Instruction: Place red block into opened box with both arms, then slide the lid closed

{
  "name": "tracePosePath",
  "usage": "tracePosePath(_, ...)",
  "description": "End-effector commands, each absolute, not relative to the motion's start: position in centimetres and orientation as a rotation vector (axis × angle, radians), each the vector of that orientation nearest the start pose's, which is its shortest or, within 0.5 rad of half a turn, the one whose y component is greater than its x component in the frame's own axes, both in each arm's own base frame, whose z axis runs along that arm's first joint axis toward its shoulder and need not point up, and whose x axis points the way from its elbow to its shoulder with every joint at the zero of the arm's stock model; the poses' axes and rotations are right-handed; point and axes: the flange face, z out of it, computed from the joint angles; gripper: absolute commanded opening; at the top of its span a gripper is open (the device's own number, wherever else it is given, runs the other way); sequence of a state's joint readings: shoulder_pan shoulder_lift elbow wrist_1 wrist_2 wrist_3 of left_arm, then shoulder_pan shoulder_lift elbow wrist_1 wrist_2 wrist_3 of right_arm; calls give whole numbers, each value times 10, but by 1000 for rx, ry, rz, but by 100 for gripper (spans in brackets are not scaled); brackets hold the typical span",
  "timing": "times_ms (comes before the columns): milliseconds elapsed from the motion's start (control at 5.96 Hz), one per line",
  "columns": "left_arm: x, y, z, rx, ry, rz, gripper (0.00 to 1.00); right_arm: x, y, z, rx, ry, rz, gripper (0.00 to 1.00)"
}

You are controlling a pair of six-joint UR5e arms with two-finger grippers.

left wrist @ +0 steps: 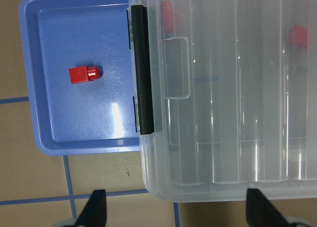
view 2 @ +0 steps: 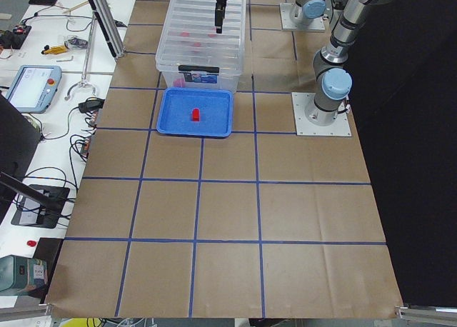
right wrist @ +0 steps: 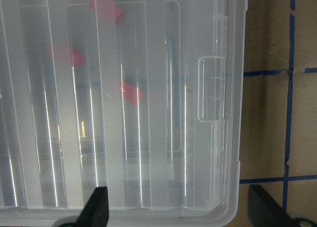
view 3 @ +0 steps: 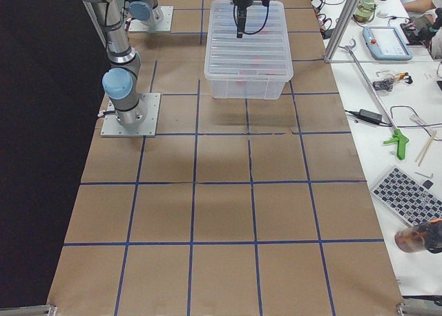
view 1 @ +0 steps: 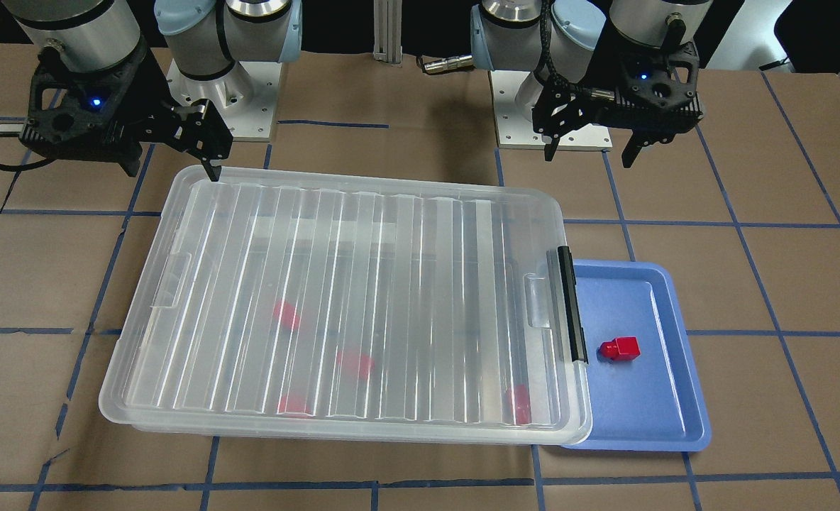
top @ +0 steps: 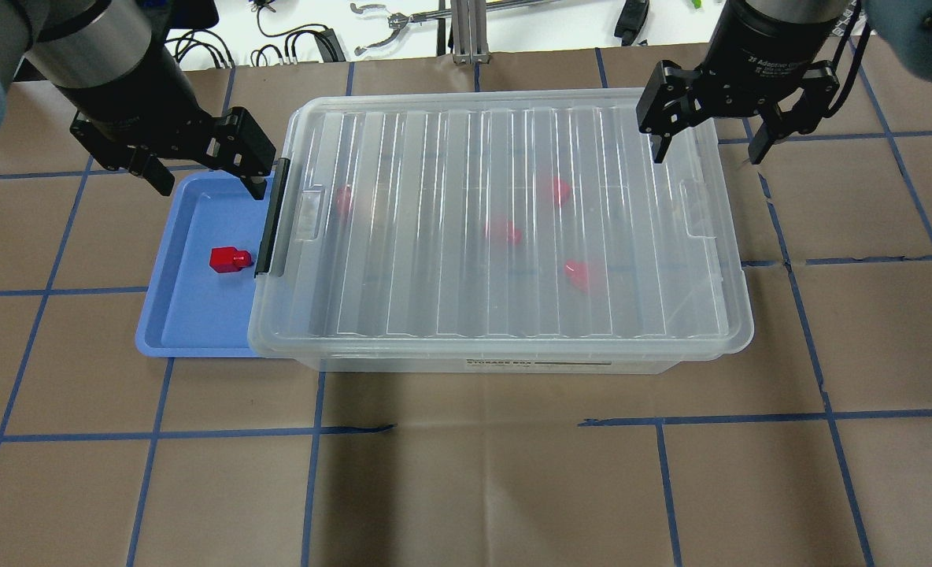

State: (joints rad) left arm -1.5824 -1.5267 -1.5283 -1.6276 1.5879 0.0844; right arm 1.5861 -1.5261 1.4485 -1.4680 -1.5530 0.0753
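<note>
The clear box (top: 513, 364) stands mid-table with the ribbed lid (top: 497, 220) lying flat over its whole top. Blurred through the lid I see several red blocks (top: 582, 272) inside. Another red block (top: 228, 258) lies on the blue tray (top: 190, 315), beside the box's black latch (top: 271, 216). My left gripper (top: 208, 179) hangs open and empty above the tray's far edge, by the latch end. Over the opposite short end of the lid, my right gripper (top: 708, 150) is also open and empty. One of its fingers is above the lid and the other is past the rim.
The blue tray (view 1: 647, 397) is partly tucked under the box's latch end. Brown paper with blue tape lines covers the table. Both arm bases (view 1: 221, 92) stand behind the box. A bench with tools and cables (view 3: 387, 116) runs along the table side opposite the arm bases.
</note>
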Motion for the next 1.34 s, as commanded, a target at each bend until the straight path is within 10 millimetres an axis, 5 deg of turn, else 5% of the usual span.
tracePosePath(0, -137, -473, 524, 150, 3120, -45, 98, 143, -506, 514, 89, 3123, 42, 100)
tracePosePath(839, -140, -475, 522, 121, 3147, -46, 98, 137, -509, 510, 99, 3130, 49, 100)
tracePosePath(1175, -139, -474, 523, 121, 3147, -53, 98, 105, -513, 487, 142, 3129, 120, 100)
